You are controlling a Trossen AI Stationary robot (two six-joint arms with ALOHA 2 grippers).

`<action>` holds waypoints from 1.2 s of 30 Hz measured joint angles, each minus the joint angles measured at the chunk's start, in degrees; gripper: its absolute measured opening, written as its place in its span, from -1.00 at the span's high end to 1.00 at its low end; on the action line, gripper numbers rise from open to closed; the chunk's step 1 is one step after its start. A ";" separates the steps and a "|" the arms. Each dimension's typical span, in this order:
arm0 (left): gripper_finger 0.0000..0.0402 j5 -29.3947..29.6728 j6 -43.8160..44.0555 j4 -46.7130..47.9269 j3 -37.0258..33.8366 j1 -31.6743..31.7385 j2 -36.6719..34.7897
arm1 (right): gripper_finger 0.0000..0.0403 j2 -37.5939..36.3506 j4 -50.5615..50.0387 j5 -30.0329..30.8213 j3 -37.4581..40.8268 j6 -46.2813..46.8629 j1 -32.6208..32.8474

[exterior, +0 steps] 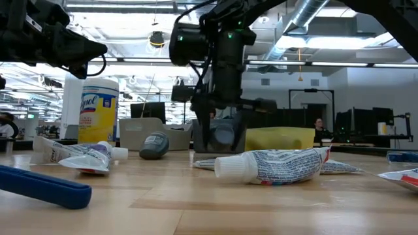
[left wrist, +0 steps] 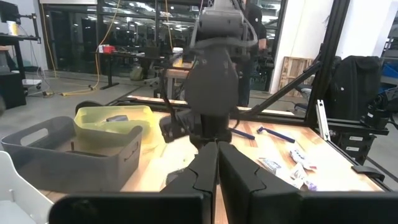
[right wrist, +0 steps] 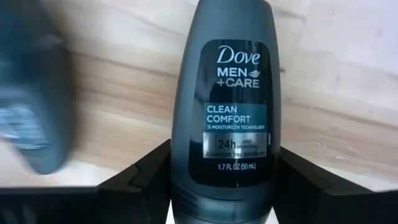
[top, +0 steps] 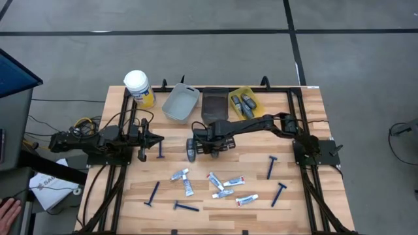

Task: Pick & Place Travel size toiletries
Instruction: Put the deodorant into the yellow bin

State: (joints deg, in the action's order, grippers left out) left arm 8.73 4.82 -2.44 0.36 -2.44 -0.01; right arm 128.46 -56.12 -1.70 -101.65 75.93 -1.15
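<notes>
One dark grey oval bottle [right wrist: 226, 112] (white "Dove Men+Care" lettering) sits clamped between the right gripper [right wrist: 225, 186] fingers.

table [top: 326, 196]: wooden top in a black frame
left gripper [top: 157, 138]: near the left edge, pointing inward, beside a blue razor [top: 160, 149]
right gripper [top: 196, 145]: at mid-table, over a dark mini bottle [top: 191, 153]
bins: grey bin [top: 180, 102], dark bin [top: 214, 103], yellow bin [top: 244, 102] along the far edge
yellow bin contents: dark bottles
jar [top: 139, 88]: white-lidded, far left corner
white tubes [top: 222, 185]: clustered near the front
more razors: scattered around them
</notes>
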 joint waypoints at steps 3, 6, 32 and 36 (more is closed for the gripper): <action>0.95 0.02 0.00 -0.02 0.00 0.00 0.00 | 0.01 -1.91 -2.12 0.73 0.24 -2.21 -0.87; 0.95 0.01 0.00 -0.03 0.00 0.00 0.00 | 0.01 -5.09 -3.10 2.45 0.07 -4.59 -2.35; 0.95 0.00 0.00 -0.13 0.00 0.00 0.00 | 0.01 -17.14 -13.98 9.31 -0.04 -43.58 -30.46; 0.95 0.00 0.00 -0.13 0.00 0.00 0.00 | 0.01 -16.54 -15.52 9.67 0.47 -48.45 -33.35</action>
State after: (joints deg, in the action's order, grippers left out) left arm 8.73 4.82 -2.57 0.36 -2.44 -0.01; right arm 111.91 -71.64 7.97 -101.17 27.47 -34.50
